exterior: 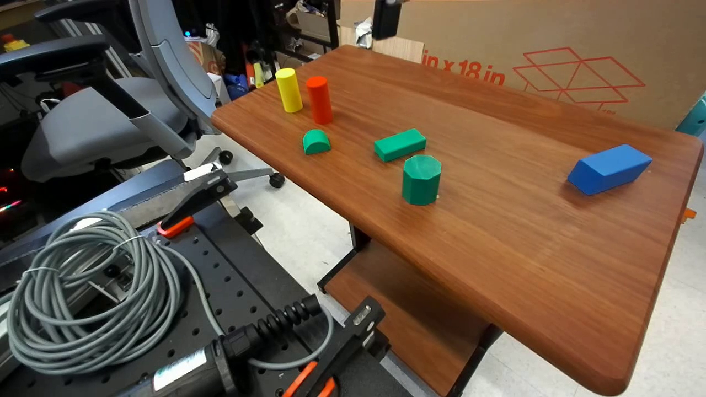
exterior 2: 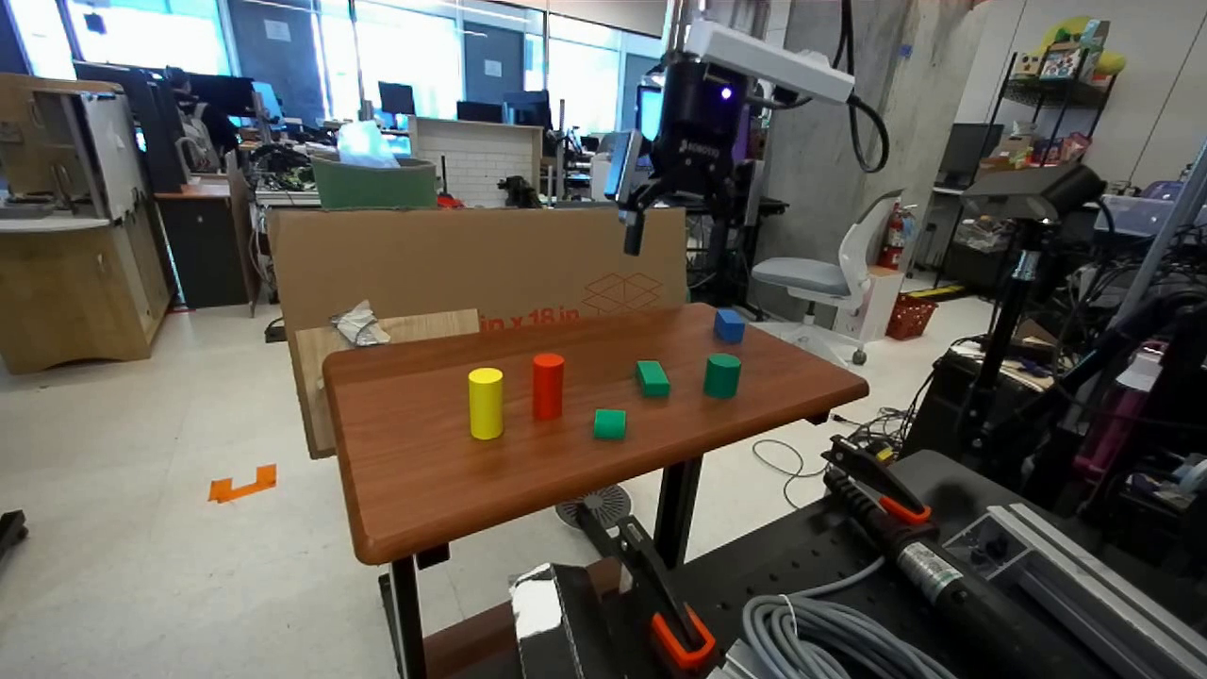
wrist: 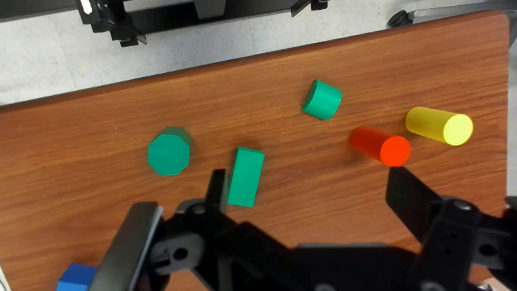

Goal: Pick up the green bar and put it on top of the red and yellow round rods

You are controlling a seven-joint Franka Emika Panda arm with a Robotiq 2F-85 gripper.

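The green bar [exterior: 400, 145] lies flat on the wooden table, and it also shows in an exterior view [exterior 2: 653, 378] and the wrist view [wrist: 246, 177]. The red rod [exterior: 319, 100] and the yellow rod [exterior: 289, 91] stand upright with a small gap between them. Both show in the wrist view too, the red rod [wrist: 379, 145] left of the yellow rod [wrist: 438, 125]. My gripper [wrist: 309, 178] is open and empty, high above the table. In the wrist view the bar appears beside the left finger, between the fingers. In an exterior view the gripper [exterior 2: 677, 234] hangs over the table's far side.
A green half-round piece [exterior: 316, 143] lies near the red rod. A short upright green cylinder [exterior: 421, 180] stands near the bar. A blue block [exterior: 609, 169] lies at the table's other end. A large cardboard sheet [exterior 2: 424, 255] stands behind the table [exterior: 524, 220].
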